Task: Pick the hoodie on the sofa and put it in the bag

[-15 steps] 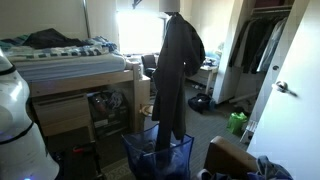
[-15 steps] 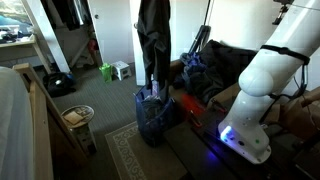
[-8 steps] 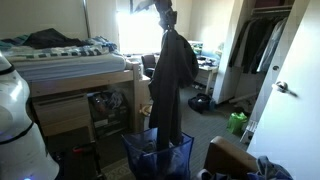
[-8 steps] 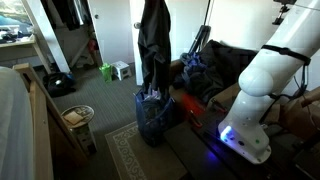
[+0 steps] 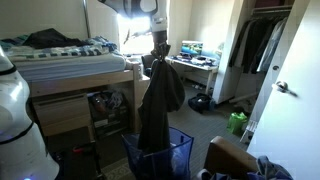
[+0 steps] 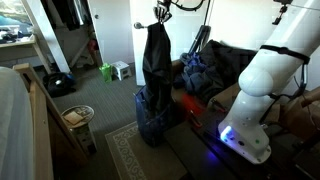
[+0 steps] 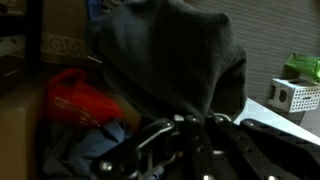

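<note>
A dark grey hoodie [image 5: 158, 100] hangs straight down from my gripper [image 5: 159, 47], which is shut on its top. Its lower part reaches into the blue mesh bag [image 5: 182, 153] on the floor. In the other exterior view the hoodie [image 6: 154, 70] hangs from the gripper [image 6: 161, 20] into the same blue bag [image 6: 145, 125], next to the sofa [image 6: 235, 65]. In the wrist view the hoodie [image 7: 170, 60] fills the middle, pinched between the fingers [image 7: 195, 122].
A raised bed [image 5: 70, 65] stands beside the bag. A desk [image 5: 200, 65] and a closet with clothes [image 5: 260, 45] are behind. A green container [image 5: 237, 122] sits on the floor. Clothes pile on the sofa [image 6: 200, 75]. The robot base [image 6: 255, 110] is nearby.
My gripper has come down with the hoodie. The garment's lower part has sunk deeper into the blue bag.
</note>
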Tool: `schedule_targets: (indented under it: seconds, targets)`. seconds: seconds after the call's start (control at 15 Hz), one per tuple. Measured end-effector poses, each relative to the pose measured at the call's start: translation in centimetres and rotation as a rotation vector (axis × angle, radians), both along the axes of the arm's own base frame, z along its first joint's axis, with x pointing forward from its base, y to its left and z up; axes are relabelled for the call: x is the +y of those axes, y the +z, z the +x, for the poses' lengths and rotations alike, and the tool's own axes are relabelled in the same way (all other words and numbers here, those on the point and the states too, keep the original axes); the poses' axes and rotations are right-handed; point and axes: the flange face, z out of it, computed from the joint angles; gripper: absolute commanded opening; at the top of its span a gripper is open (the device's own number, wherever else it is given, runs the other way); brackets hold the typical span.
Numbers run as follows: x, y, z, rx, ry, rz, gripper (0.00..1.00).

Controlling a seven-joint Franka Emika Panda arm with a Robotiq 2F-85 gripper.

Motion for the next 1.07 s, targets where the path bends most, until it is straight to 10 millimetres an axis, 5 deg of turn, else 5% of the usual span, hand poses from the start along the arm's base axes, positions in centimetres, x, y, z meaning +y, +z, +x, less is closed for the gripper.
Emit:
schedule_targets:
  seconds: [1.07]
  targets:
    - [-0.6, -10.0, 2.0, 0.169, 0.004, 0.053, 0.07]
